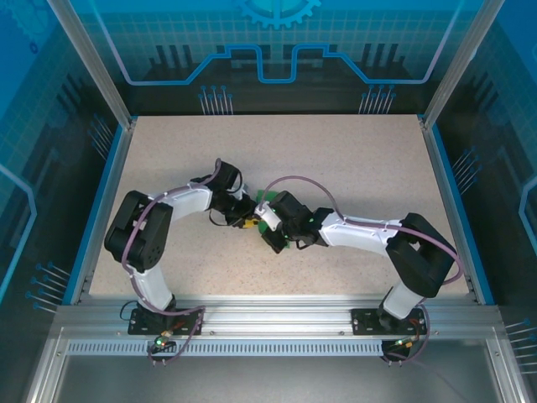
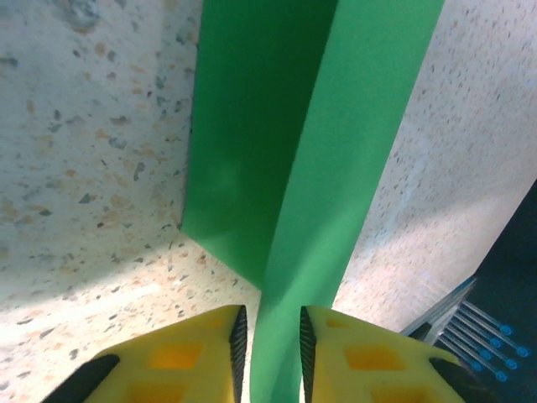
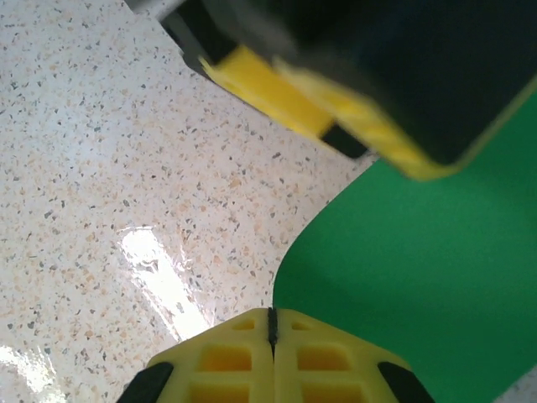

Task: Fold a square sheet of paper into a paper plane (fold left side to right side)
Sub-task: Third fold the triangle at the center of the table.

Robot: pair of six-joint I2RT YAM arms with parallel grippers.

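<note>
The step in hand looks like the first fold itself, left side carried over to right, with neither edge yet laid down and creased. The square sheet of paper (image 2: 277, 151) sits at the middle of the tabletop (image 1: 336, 159), between the two arms where they meet. It is not flat: the left wrist view shows a darker panel sloping to the tabletop and a brighter strip rising beside it along a sharp ridge. The left hand (image 2: 270, 336) stands partly open, with that strip running through the gap between its fingers; it does not seem to pinch the paper. The right hand (image 3: 270, 323) is closed finger to finger, right at the sheet's curved edge. I cannot tell whether a sliver of paper is caught in the seam or the tips merely touch it. By my reading, the next move calls for one hand to pin the sheet. The other then sweeps the raised side across until the edges meet squarely, then presses along the ridge without dragging the thin paper askew.
</note>
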